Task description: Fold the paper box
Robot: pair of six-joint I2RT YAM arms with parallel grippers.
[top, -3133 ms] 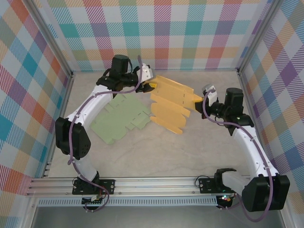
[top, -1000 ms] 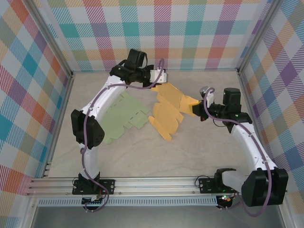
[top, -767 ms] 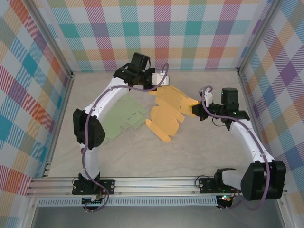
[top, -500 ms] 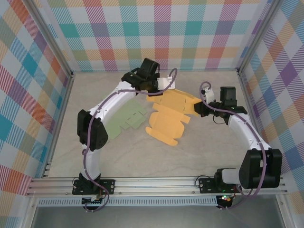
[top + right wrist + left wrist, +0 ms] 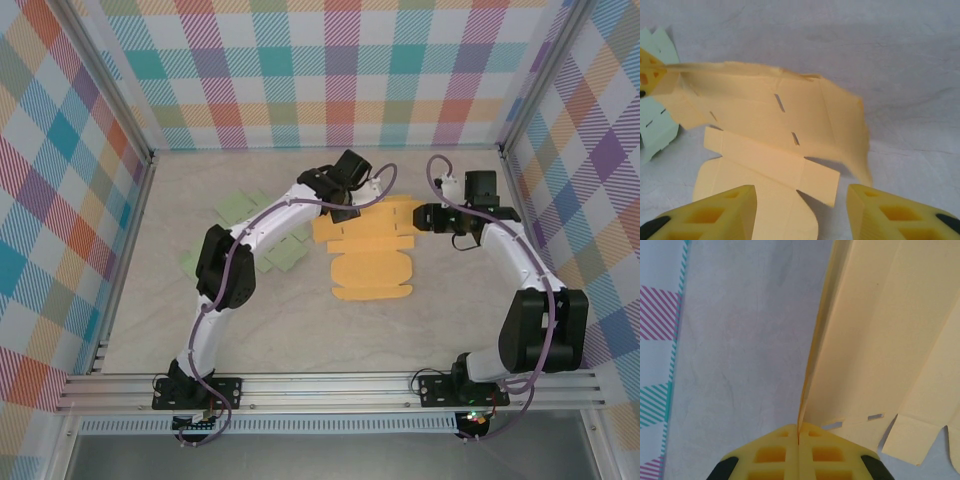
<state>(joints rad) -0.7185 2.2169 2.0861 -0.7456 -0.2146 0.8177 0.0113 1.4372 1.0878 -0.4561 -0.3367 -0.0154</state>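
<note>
1. Yellow paper box (image 5: 365, 245) lies mid-surface (image 5: 300, 330), its far panel lifted.
2. Left jaws clenched on its edge; right jaws released, standing apart.
3. Risk: a one-sided hold could drag or tear the sheet.

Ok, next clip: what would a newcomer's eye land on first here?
The orange paper box blank in the middle of the table stands out, its far side lifted off the surface. The left arm reaches across with its jaws shut on the sheet's edge, while the right arm faces the blank from the right with its jaws open, gripping nothing. A green blank lies flat to the left, partly under the left arm.
</note>
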